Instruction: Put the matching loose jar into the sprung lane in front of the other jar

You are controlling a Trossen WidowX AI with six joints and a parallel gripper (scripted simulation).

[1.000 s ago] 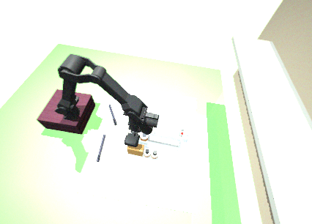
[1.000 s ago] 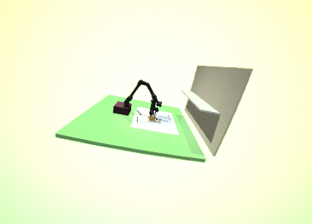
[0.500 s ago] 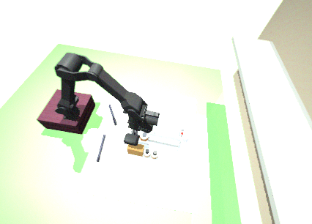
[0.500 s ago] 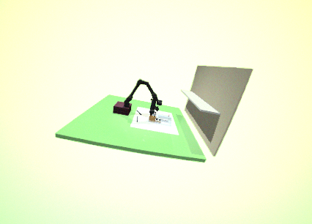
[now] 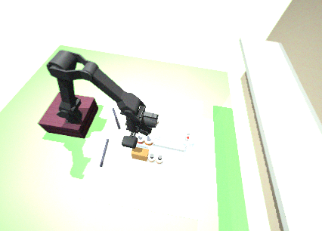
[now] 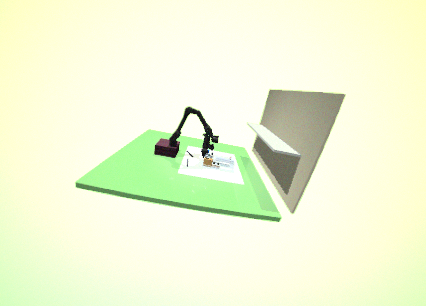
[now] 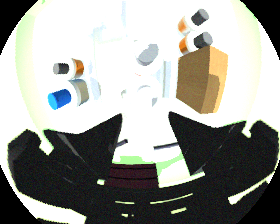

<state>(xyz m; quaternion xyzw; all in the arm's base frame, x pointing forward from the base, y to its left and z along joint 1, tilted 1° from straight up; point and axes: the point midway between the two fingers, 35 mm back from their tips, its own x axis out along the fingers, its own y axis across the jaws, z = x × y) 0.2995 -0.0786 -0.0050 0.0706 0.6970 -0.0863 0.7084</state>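
My gripper [image 7: 146,115] is open, with nothing between its fingers. It hangs over the near, front end of the pale lane [image 5: 171,147]. Two jars are in the lane in a row, just beyond the fingertips: the rear jar [image 7: 148,53] [image 5: 148,141] with a grey lid, and the front jar [image 7: 147,94] [image 5: 140,139], pale and washed out, nearer the fingers. Both look upright. Glare hides the low front stop and the pusher plate, so I cannot tell whether the jars touch these.
A wooden block [image 7: 193,80] [image 5: 140,154] stands right of the lane in the wrist view, with two dark-lidded orange-label jars [image 7: 193,21] [image 7: 195,43] beyond it. Left of the lane are a dark-lidded orange-label jar [image 7: 71,67] and a blue-lidded jar [image 7: 70,94]. Two dark bars [image 5: 116,118] [image 5: 104,152] lie near the base.
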